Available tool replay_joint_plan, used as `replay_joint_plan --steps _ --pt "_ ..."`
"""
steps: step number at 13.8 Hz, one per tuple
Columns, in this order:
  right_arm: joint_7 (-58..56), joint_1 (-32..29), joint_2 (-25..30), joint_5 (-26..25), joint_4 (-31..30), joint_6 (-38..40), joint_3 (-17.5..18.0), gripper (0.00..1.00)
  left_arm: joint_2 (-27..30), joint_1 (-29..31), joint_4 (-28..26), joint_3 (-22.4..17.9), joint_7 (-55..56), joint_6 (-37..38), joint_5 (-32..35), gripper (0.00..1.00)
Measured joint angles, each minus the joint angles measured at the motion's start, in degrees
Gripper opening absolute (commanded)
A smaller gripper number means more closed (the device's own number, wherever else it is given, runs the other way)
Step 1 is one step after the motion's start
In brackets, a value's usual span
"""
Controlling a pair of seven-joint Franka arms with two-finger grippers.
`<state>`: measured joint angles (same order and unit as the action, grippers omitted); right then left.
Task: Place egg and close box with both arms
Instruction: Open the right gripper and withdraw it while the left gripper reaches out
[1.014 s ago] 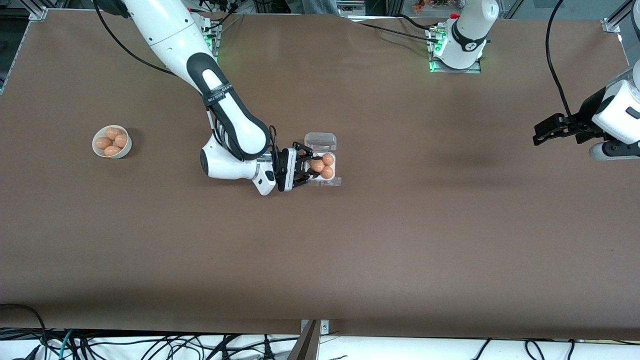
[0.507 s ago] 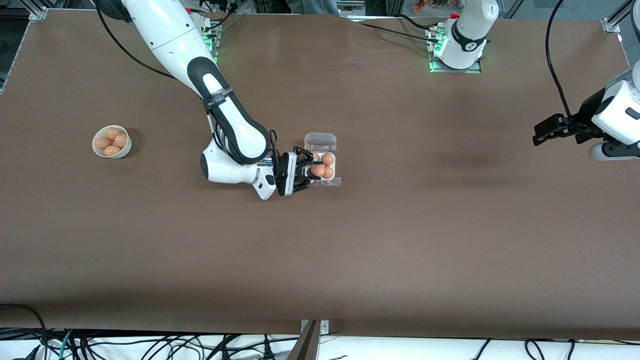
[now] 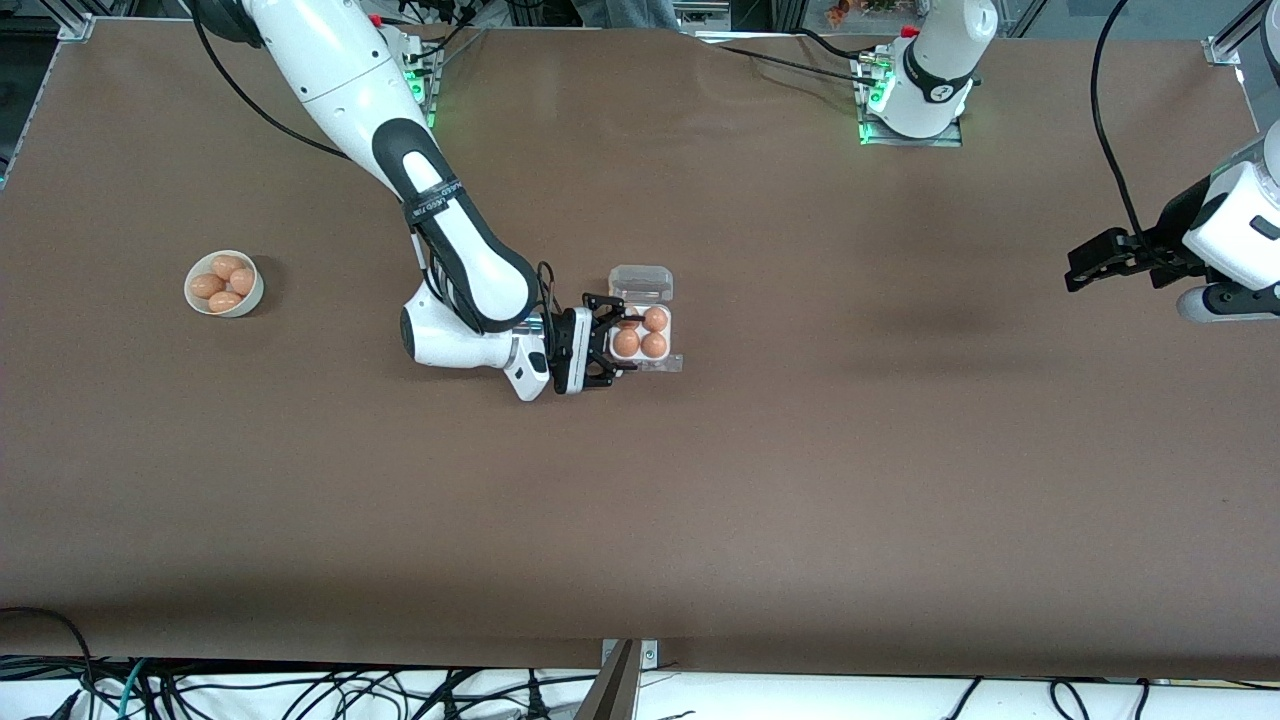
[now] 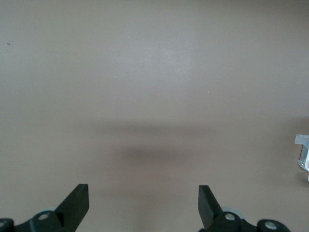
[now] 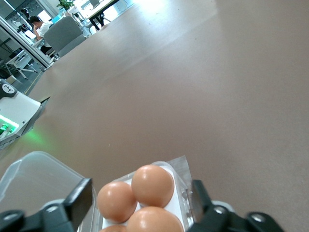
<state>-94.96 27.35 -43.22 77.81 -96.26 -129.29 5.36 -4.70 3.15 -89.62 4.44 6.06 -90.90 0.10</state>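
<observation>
Right pincer (image 3: 618,347) open; left pincer (image 4: 144,203) open, waiting

I saw a round white bowl (image 3: 225,285) that stood on my brown table (image 3: 800,480), toward the right arm's end. It held several orange-brown eggs (image 3: 222,282). Many black cables (image 3: 300,690) lay below the table's edge nearest to the front camera.

The front camera sits high, looking steeply down at the whole tabletop (image 3: 800,480), the arm bases toward 12 o'clock. The right wrist camera looks low and close past its own hand (image 5: 140,203) at the box (image 5: 43,179), which the front view also shows. The left wrist camera faces bare tabletop past its hand (image 4: 144,203).
</observation>
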Motion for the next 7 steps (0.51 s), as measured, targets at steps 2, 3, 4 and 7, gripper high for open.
replay_joint_plan --steps 2,3,4,7 --pt "0.00 -0.07 0.04 0.01 0.56 0.10 -0.09 1.00 -0.01 0.00 0.00 0.00 0.00 0.00 0.00 1.00" --pt "0.01 -0.21 0.24 0.00 1.03 0.08 -0.47 1.00 -0.01 0.00 0.00 0.00 0.00 0.00 0.00 1.00" --pt "0.08 -0.61 0.81 0.00 1.53 0.06 -1.05 1.00 -0.02 0.00 0.00 0.00 0.00 0.02 0.00 1.00" --pt "0.62 -5.50 3.87 -2.70 1.71 0.10 -2.03 1.00 -0.02 0.00 0.00 0.02 0.00 0.02 0.00 1.00"
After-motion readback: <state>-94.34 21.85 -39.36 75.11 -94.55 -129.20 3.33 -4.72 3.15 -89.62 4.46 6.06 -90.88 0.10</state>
